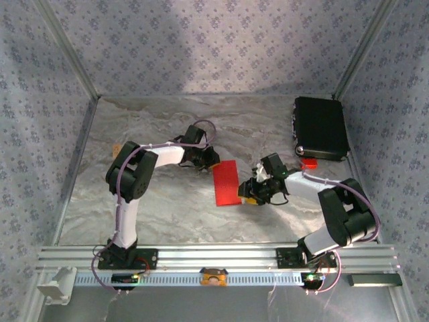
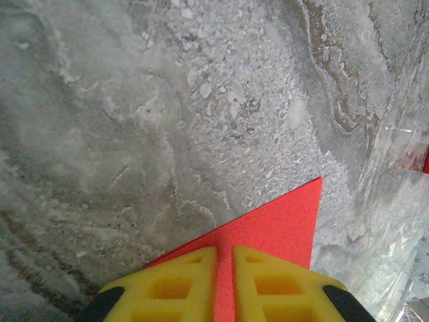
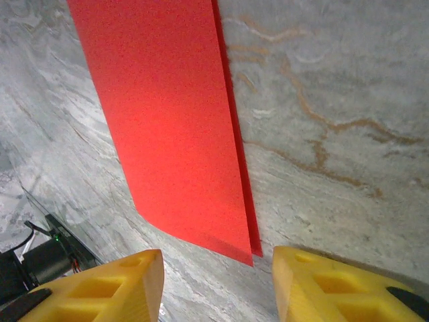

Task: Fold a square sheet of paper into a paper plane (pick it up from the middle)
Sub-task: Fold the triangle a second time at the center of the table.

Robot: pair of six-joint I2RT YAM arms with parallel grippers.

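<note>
Right gripper (image 3: 218,260), jaws apart, faces the red paper (image 3: 174,127)'s near end; the sheet stretches lengthwise ahead. Left gripper (image 2: 224,253), nearly closed, sits over its far corner.

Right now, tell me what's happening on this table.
A robot is folding a red paper on the table. The paper lies flat, folded double into a long rectangle; its two layers show along one edge in the right wrist view. The left gripper is shut, tips down on a far corner of the paper, seemingly pinning it. The right gripper is open, straddling a near corner without gripping it. No plane shape yet.
</note>
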